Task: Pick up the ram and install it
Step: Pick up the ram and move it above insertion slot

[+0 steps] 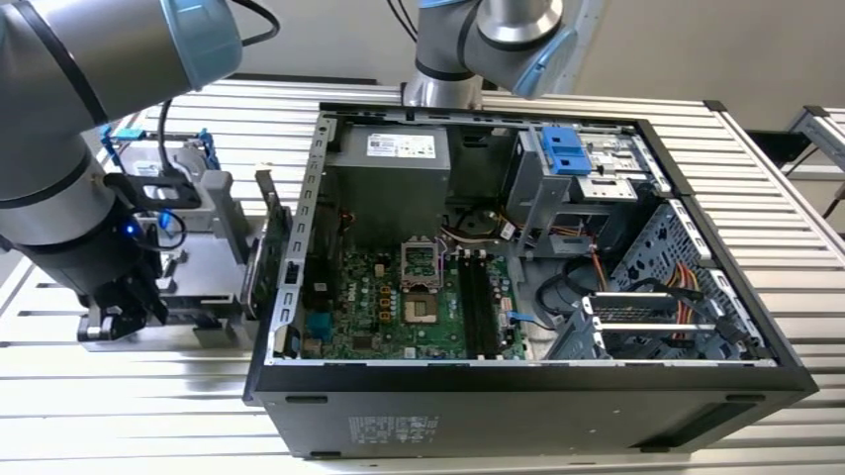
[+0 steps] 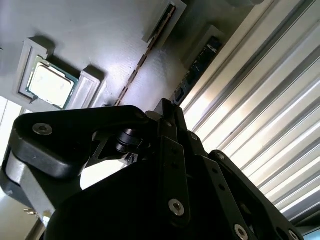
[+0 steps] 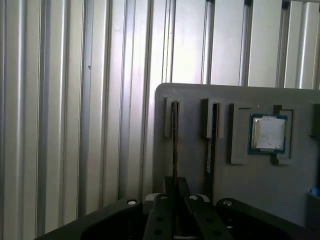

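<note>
Exterior view hides most of my work: my own arm blocks the grey holder at the exterior view's left, outside the open computer case. My claw shows there as a dark shape set low, and I cannot make out the ram. In the first wrist view my claw cuts off the near end of the ram.

The ram is a long, thin dark stick standing on edge. It sits in the slot of the holder nearest the holder's edge, just beside the ribbed aluminium table. A second stick stands in the next slot, between the ram and the processor.

The ram runs straight into my claw, which is drawn together and clamped on its near end. In the second wrist view its dark flank leads to my fingertips.
</note>
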`<state>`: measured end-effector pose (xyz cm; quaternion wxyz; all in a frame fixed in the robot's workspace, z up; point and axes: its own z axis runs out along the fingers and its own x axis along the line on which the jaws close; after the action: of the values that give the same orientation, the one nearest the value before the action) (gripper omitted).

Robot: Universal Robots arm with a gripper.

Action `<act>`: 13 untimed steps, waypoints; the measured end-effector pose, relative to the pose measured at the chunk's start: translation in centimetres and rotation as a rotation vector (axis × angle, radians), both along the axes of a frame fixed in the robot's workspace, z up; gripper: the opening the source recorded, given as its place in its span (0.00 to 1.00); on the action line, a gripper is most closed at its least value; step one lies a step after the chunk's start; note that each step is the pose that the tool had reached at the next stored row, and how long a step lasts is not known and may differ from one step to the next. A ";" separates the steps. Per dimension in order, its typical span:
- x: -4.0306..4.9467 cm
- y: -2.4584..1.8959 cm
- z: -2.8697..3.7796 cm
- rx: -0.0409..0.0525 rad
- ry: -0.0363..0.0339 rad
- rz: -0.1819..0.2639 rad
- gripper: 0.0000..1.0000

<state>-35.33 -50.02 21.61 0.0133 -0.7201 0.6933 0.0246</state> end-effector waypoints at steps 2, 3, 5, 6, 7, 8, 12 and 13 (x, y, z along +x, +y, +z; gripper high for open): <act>0.00 0.00 0.10 0.0000 0.0000 0.000 0.00; 0.00 0.00 0.16 -0.0001 0.0000 0.000 0.00; 0.00 0.00 0.25 0.0000 0.0000 0.000 0.00; 0.00 0.00 0.30 -0.0001 0.0001 0.000 0.00; 0.00 0.00 0.35 -0.0001 0.0000 0.000 0.00; 0.00 0.00 0.39 0.0000 0.0000 0.000 0.00; 0.00 0.00 0.53 0.0001 -0.0002 0.000 0.00; 0.00 0.00 0.55 0.0001 -0.0001 -0.001 0.00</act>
<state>-35.33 -50.02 22.17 0.0133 -0.7198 0.6936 0.0246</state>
